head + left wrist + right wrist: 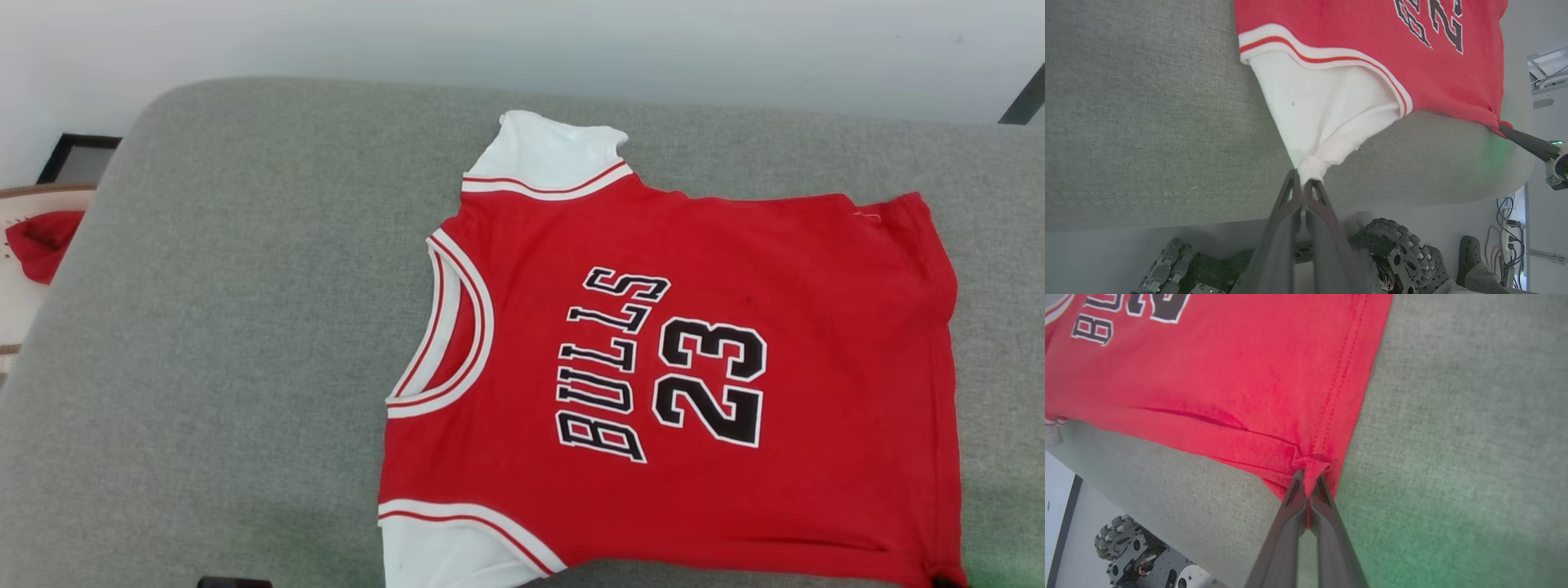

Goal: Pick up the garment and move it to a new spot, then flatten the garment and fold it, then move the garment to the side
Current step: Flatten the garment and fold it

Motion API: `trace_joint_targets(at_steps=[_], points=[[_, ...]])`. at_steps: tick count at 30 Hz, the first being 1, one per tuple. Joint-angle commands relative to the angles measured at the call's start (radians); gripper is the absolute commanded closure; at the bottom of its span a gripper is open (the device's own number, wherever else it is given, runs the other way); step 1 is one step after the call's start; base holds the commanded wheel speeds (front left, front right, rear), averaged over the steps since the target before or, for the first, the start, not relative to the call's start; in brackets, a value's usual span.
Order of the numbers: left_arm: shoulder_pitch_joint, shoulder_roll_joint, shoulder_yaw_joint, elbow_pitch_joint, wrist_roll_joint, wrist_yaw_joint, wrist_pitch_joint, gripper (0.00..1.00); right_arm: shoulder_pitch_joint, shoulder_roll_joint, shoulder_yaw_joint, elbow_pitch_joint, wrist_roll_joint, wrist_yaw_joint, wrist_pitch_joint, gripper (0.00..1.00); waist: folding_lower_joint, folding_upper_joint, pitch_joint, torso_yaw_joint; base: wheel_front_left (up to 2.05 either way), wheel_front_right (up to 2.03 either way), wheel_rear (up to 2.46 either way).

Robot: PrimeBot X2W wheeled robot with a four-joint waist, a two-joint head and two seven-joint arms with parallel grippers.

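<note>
The left tool is clenched on the bunched tip of the shirt's near white sleeve, right above the near edge of the grey cushion. The right tool is pinched on the near hem corner, with red fabric gathered between its fingers. Below that edge sits the robot's wheeled base, with cables beyond it.

The shirt lies spread face up on the right half of the cushion. Its collar points left and its hem right, where the picture cuts the cushion off. Its far sleeve nears the back edge. Open grey fabric stretches across the left half.

Off the left edge a small red cloth lies on something pale, perhaps a basket, cropped by the frame. A dark frame stands behind it.
</note>
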Motion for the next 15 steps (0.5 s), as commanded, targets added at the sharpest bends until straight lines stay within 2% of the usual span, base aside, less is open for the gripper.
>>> trace_joint_targets(at_steps=[1,8,15], points=[[0.025,0.009,0.016,-0.011,-0.011,0.014,-0.004,1.00,0.046,0.030,-0.047,-0.034,-0.010,-0.001,0.031,1.00,0.0000,0.0000,0.011,0.000,0.00,0.00,0.00],[0.029,0.047,0.061,-0.069,0.021,0.052,-0.007,1.00,0.133,0.126,-0.181,-0.147,-0.075,-0.001,0.159,1.00,0.0000,0.0000,0.035,-0.013,0.00,0.00,0.00],[-0.083,0.129,0.101,-0.137,0.136,0.095,0.028,1.00,0.066,0.200,-0.272,-0.244,-0.153,-0.001,0.265,1.00,0.0000,0.0000,0.059,-0.037,0.00,0.00,0.00]])
